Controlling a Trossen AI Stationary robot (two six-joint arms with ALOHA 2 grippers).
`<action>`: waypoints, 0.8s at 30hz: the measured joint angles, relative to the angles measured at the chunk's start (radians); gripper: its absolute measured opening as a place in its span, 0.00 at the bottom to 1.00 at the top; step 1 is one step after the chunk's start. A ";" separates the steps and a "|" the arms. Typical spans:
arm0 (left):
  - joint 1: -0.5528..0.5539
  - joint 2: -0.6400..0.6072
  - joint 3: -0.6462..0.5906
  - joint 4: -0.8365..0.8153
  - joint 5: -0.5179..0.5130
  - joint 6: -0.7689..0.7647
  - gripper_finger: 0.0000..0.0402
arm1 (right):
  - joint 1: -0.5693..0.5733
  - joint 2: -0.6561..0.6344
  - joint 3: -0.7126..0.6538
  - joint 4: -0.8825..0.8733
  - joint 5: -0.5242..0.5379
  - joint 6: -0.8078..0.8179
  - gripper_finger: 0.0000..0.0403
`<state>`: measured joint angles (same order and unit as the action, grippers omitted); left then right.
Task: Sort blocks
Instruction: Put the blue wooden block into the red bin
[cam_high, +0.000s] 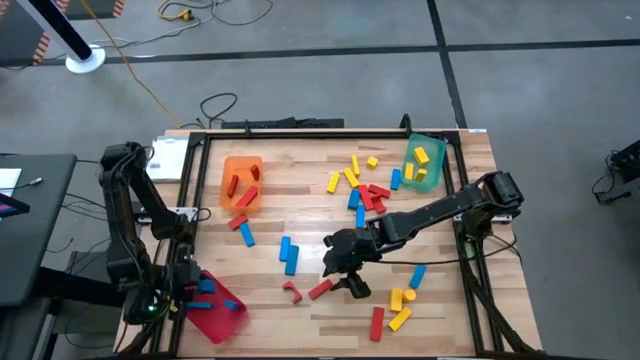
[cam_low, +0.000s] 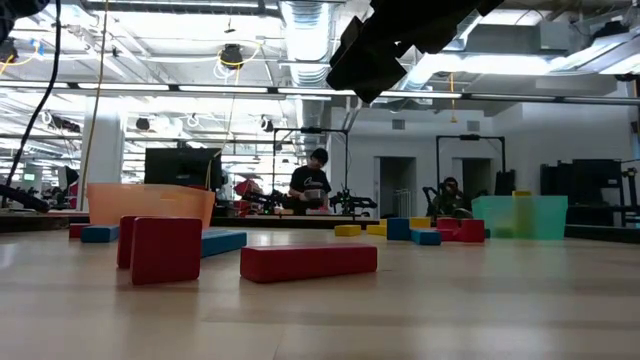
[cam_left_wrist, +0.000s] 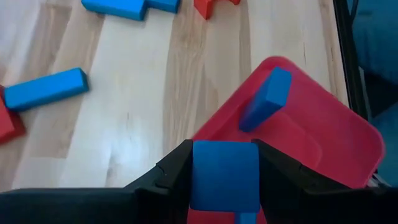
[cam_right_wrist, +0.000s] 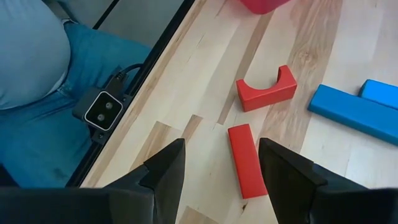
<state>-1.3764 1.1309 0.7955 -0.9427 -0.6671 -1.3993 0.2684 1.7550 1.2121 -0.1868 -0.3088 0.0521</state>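
Wooden table (cam_high: 300, 200), red, blue, yellow blocks (cam_high: 362, 190) scattered across. Red tray (cam_high: 222, 315) at near-left corner, left gripper (cam_left_wrist: 224, 180) above, pinching blue block (cam_left_wrist: 224, 174). Right gripper (cam_right_wrist: 221, 165) spread over red bar (cam_right_wrist: 247, 160) mid-table.

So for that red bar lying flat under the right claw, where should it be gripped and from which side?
Across its two long sides at mid-length, coming straight down from above. The red bar lies flat on the table with bare wood on both long sides, and the open right claw is still well above it. The notched red block lies apart.
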 joint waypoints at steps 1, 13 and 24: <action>-0.005 0.000 -0.010 0.014 0.000 -0.011 0.34 | 0.000 0.000 0.000 0.000 0.000 0.000 0.54; -0.016 0.002 -0.101 0.084 0.043 -0.045 0.34 | 0.000 0.000 0.000 0.000 0.000 0.000 0.54; -0.016 0.033 -0.116 0.098 0.095 -0.073 0.40 | -0.003 0.000 0.000 -0.001 0.000 0.000 0.54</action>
<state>-1.3922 1.1637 0.6800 -0.8449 -0.5723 -1.4722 0.2657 1.7550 1.2121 -0.1879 -0.3088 0.0521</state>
